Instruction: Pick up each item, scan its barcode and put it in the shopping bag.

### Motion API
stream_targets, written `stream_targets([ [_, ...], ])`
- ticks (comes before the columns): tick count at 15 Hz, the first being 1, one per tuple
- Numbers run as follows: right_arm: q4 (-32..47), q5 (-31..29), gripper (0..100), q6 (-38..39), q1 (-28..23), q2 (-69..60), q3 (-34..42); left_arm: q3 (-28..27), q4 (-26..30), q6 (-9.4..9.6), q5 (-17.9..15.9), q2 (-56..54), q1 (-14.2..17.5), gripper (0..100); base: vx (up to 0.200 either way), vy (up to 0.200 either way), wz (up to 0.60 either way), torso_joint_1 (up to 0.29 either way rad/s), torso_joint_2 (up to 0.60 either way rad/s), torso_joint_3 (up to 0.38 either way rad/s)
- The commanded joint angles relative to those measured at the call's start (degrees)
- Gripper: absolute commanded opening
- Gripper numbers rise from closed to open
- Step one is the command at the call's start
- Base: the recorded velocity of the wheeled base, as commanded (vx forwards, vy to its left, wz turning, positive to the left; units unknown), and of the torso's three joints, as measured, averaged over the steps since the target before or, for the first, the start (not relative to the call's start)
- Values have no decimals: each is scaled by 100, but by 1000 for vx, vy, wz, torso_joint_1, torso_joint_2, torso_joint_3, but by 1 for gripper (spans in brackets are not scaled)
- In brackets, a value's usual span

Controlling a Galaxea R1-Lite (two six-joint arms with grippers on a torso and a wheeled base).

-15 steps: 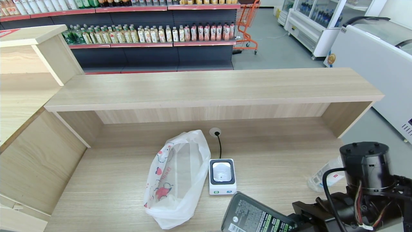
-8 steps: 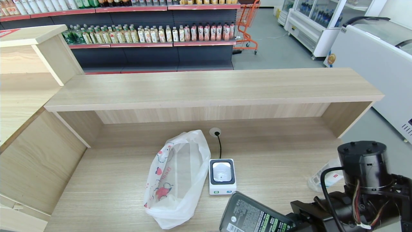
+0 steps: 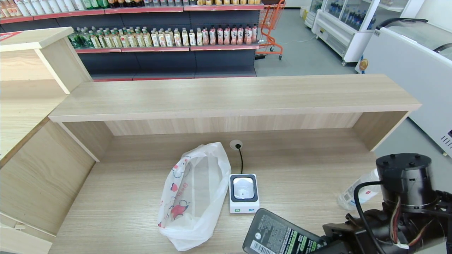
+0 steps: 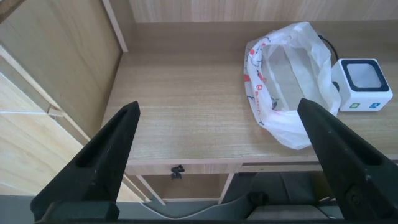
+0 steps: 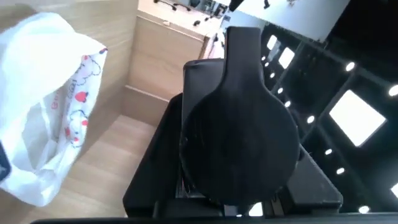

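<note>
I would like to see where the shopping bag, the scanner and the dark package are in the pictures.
shopping bag [image 3: 197, 190], head view, on its translucent middle panel.
scanner [image 3: 243, 187], head view, on its glass window.
dark package [image 3: 279, 234], head view, on its printed label face.

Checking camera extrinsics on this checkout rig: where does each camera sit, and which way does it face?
Head view: on the head, facing forward and down at the counter; right gripper clamps a dark package.
Left wrist view: above the counter's near edge, looking down; left gripper open.
Right wrist view: looks past the held package at the shopping bag.
Shared: bag in all three; scanner in head and left wrist.
</note>
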Motion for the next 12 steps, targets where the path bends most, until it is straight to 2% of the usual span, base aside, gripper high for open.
stream_targets([
  [1,23,-16,0,1286,-339,-175,-65,0,-1,2,0,9,-2,100,0,0,0,0,0,0],
  [2,-21,-288,0,3158,-928,-667,-65,0,-1,2,0,9,-2,100,0,0,0,0,0,0],
  [4,32,-1510,0,5655,-2123,-1572,-83,0,-1,2,0,9,-2,100,0,0,0,0,0,0],
  [5,120,-1519,0,7351,-2457,-1625,-39,0,-1,2,0,9,7,100,0,0,0,0,0,0],
  [6,50,-1615,0,8783,-2519,-1607,-135,0,-1,2,0,9,7,100,0,0,0,0,0,0],
  [8,85,-2310,0,11323,-2510,-1317,-241,0,-1,2,0,9,7,100,0,0,0,0,0,0],
  [10,120,-2380,0,13811,-2070,-816,-267,0,-1,2,0,9,-2,100,0,0,0,0,0,0],
  [11,102,-2371,0,14778,-1824,-509,-311,0,-1,2,0,9,-2,100,0,0,0,0,0,0],
  [12,85,-2354,0,15358,-1649,-175,-382,0,-1,2,0,9,-2,100,0,0,0,0,0,0],
])
